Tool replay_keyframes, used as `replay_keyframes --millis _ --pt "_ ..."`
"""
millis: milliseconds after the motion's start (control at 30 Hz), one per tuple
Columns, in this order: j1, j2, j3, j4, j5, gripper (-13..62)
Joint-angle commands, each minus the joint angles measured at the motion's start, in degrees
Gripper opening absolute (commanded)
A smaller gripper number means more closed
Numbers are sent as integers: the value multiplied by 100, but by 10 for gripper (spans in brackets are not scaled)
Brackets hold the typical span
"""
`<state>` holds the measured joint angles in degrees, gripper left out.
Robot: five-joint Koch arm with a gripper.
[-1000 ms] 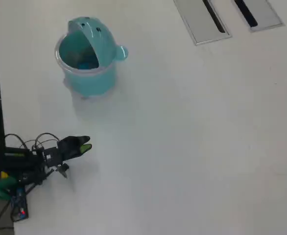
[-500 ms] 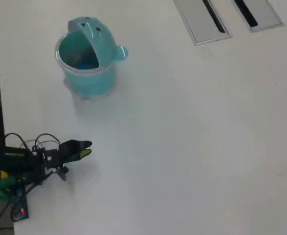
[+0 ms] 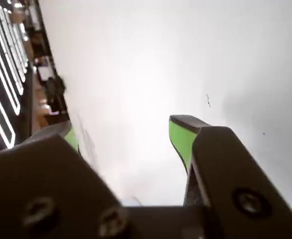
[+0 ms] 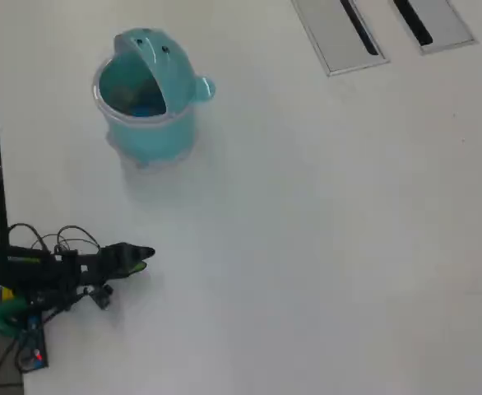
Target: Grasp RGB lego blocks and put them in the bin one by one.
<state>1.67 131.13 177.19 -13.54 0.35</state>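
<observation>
Two green-padded fingers (image 3: 182, 137) stand apart in our wrist view, with bare white table (image 3: 151, 74) showing between them and nothing held. Our gripper (image 4: 145, 253) sits low at the near-left part of the table in the overhead view, its arm (image 4: 39, 271) and loose cables (image 4: 56, 239) trailing back toward the left edge.

Outward from the fingertips we see only empty white surface: no red, yellow-green or blue cube lies loose anywhere on the table in either view. Well beyond the fingertips, up the overhead view and slightly to the right, stands the bin (image 4: 146, 140), upright, its domed lid (image 4: 155, 58) tipped back. Inside it a darker blue patch may be a block, but we cannot tell for certain. Farther still, at the top right of that view, lie two grey slotted panels (image 4: 336, 33), well apart from everything.

We judge the sorting to be at or near its end, since nothing remains outside the bin to pick.

The risks from here are modest. If we swing the arm toward the bin carelessly, an open finger could clip the rim or the side knob (image 4: 206, 89) and tip the light bin, spilling its contents. The slack cables could also snag as the arm folds back.
</observation>
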Motion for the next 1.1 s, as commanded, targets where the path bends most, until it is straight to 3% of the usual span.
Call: replay_keyframes --millis 0,1067 --pt "9 369 439 18 35 348" --pt "35 360 439 123 431 340"
